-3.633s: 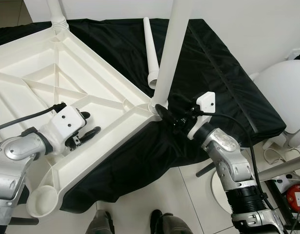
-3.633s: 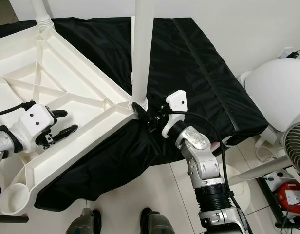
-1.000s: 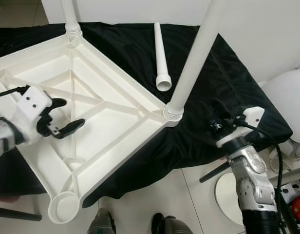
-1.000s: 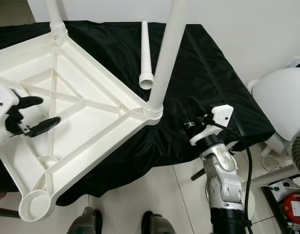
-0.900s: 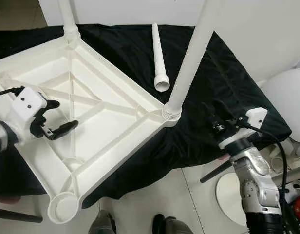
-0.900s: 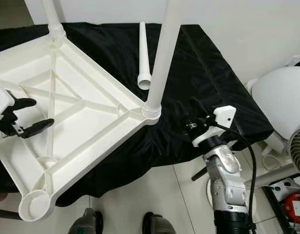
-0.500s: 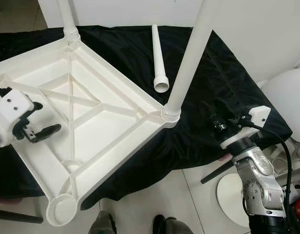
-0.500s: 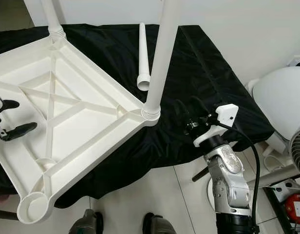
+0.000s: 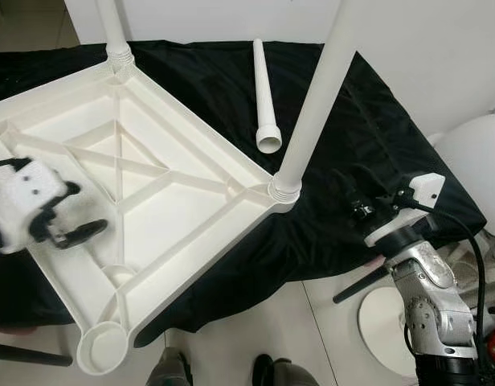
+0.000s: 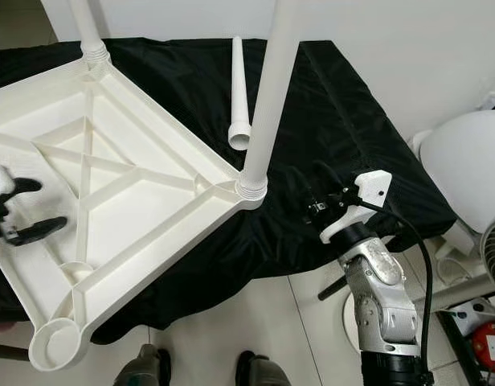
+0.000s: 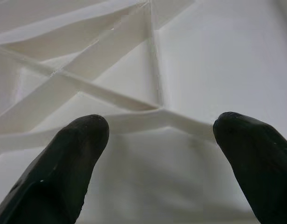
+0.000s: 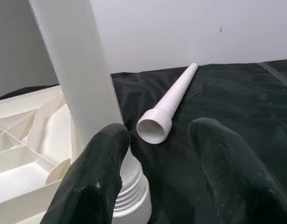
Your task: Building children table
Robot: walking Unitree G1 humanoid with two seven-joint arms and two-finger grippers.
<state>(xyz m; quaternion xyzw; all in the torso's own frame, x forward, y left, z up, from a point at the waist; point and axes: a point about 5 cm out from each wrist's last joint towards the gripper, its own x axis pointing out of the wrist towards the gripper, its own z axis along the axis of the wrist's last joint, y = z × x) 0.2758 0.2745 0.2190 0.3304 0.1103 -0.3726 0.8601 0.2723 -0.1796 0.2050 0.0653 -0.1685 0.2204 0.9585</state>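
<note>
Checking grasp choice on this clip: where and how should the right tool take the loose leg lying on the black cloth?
Probably mid-shaft on the loose leg, coming from above with the fingers across its width. It lies flat on the black cloth, threaded open end toward the robot, apart from the tabletop. That leaves the thread free for the empty socket. The right tool is open.

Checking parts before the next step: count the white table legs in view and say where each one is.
3. One leg stands in the far corner socket of the upturned tabletop, one leg stands in the right corner socket, and one loose leg lies on the black cloth. More may lie out of frame.
</note>
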